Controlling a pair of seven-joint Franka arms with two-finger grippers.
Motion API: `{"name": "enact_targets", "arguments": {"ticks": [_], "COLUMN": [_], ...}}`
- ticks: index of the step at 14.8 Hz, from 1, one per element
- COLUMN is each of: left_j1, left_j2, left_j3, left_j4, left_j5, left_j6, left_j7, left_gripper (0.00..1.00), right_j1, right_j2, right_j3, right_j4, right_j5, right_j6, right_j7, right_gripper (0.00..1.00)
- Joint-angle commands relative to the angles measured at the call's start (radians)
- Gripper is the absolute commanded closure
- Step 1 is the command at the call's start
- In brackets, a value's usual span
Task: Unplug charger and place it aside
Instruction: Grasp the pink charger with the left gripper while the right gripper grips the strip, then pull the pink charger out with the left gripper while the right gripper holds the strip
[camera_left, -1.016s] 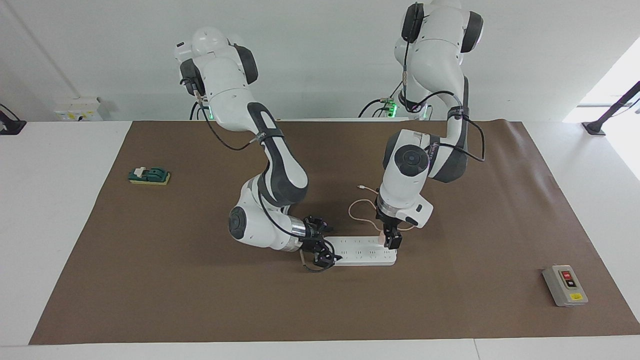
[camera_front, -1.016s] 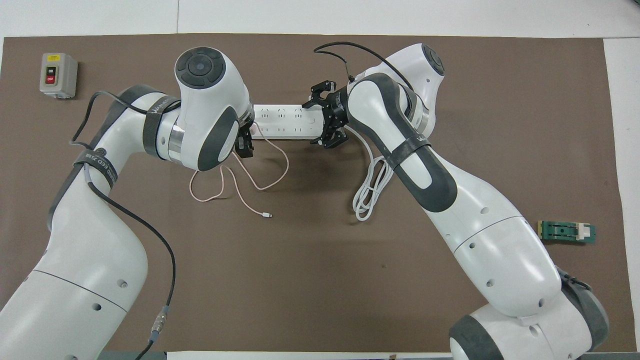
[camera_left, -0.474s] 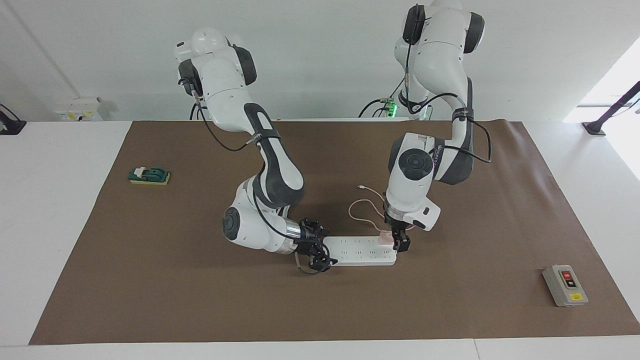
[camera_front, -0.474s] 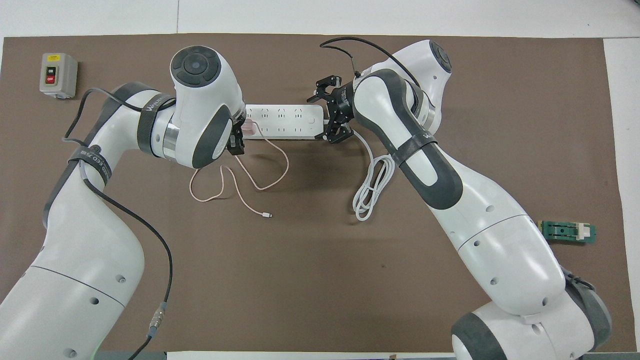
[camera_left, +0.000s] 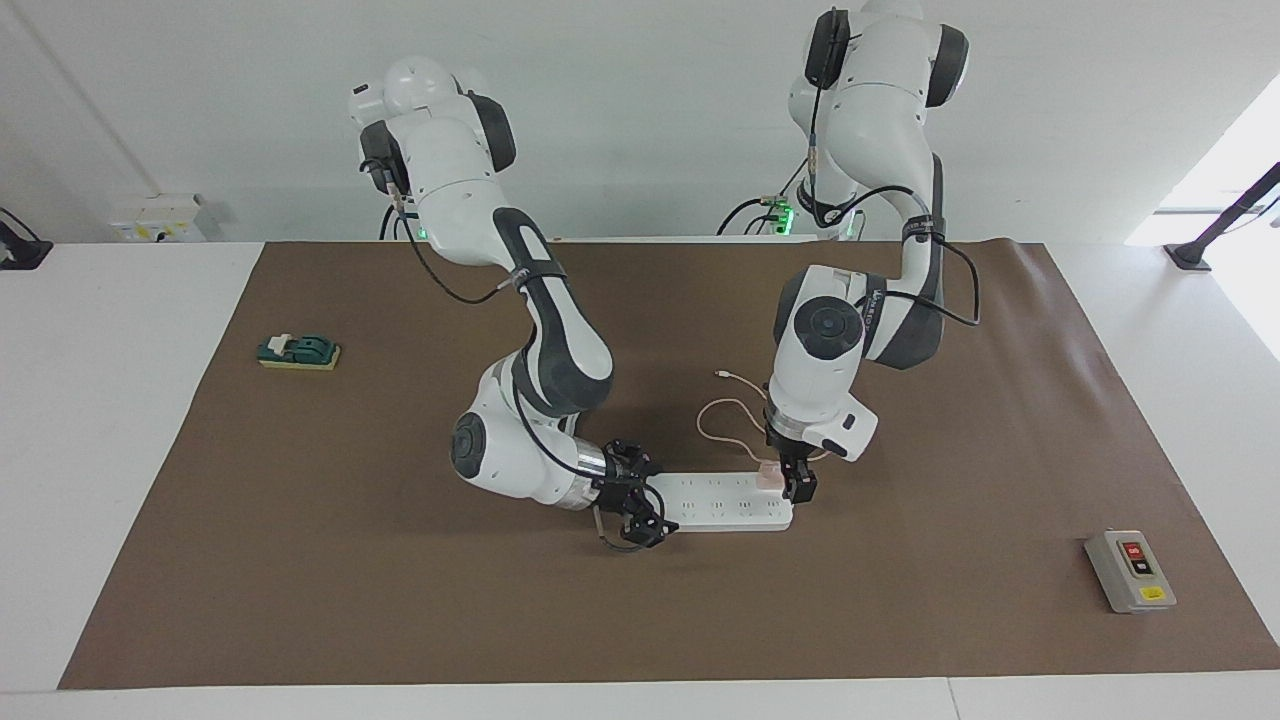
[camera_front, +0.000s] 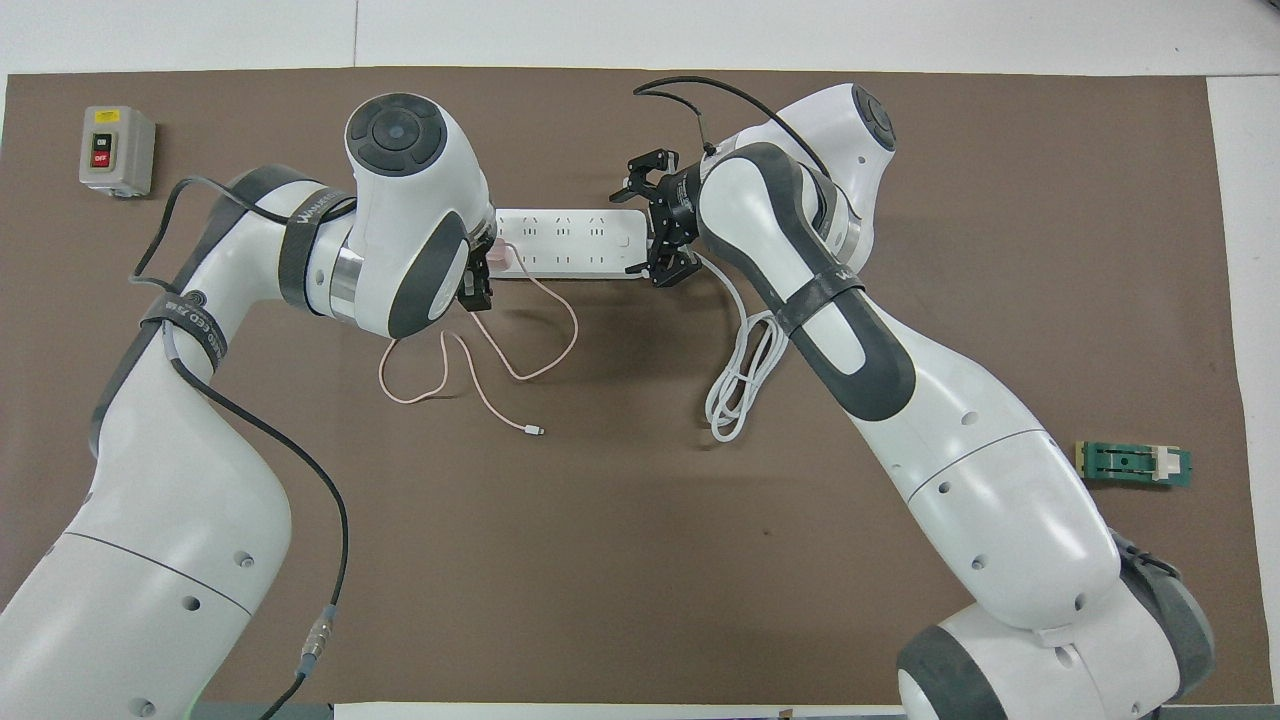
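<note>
Pink cube charger (camera_left: 769, 474) sits plugged into the white power strip (camera_left: 722, 501) at the strip's end toward the left arm, on the edge nearer the robots; its thin pink cable (camera_front: 480, 370) loops over the brown mat (camera_left: 300, 560) toward the robots and ends in a small white connector (camera_front: 537, 431); left hand (camera_left: 795, 482) points straight down just beside the charger, toward the left arm's end of the worktop, jaws spread and holding nothing, so the coming move, by my reading, is a short sideways shift onto the cube followed by closing and an upward pull; strip's long axis runs from one arm's end of the worktop to the other; right hand (camera_left: 640, 510) lies low at the strip's other end with jaws spread across the strip's width, apparently to steady it, contact not discernible; strip's thick white cord (camera_front: 745, 375) coils nearer the robots; grey push-button box (camera_left: 1130, 571) and green switch block (camera_left: 298, 350) lie well apart, obstructing nothing.
</note>
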Motion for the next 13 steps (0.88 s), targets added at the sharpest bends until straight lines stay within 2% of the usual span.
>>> {"name": "enact_targets", "arguments": {"ticks": [1,9,13], "left_j1": [-0.003,-0.007,-0.009], "left_j2": [0.018,0.018,0.015], "left_j3": [0.002,-0.002,-0.002], "left_j4": [0.029,0.029,0.029], "left_j5": [-0.005,-0.006,-0.006], "left_j6": [-0.005,0.002,-0.001], "left_j7": [0.027,0.047,0.047], "left_gripper": [0.08,0.08,0.08], "right_j1": [0.000,0.015,0.000], "right_j2": [0.046,0.084,0.086], "right_j3": [0.004,0.004,0.004], "right_j4": [0.032,-0.004,0.011], "right_j5": [0.001,0.042,0.041], "right_j6": [0.034,0.095,0.064], "right_j7": [-0.044,-0.064,-0.063], "right_gripper": [0.00,0.00,0.00]}}
